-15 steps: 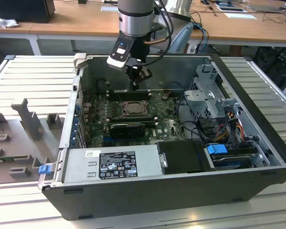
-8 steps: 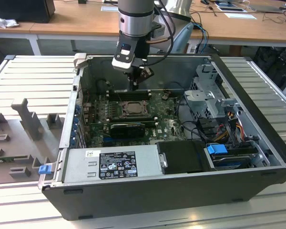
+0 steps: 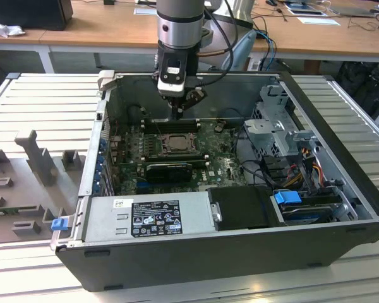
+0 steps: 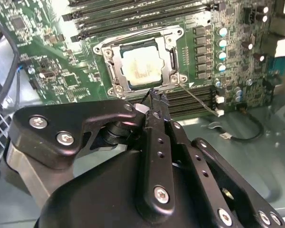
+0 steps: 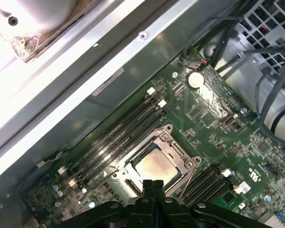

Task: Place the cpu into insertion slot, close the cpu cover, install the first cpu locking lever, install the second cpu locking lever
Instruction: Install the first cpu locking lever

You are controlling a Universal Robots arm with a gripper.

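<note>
Silver-beige metal of the cpu (image 4: 141,66) shows in the insertion slot (image 3: 175,143), with the cpu cover (image 4: 113,64) framing it. Your gripper (image 5: 153,186) hangs at twelve o'clock of the slot in the exterior view, fingertips together and holding nothing.

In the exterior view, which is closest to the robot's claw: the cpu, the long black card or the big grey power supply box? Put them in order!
1. The cpu, right below the tip of the claw.
2. The long black card, just nearer the camera than the cpu.
3. The power supply box, nearest the camera and farthest from the claw.
</note>
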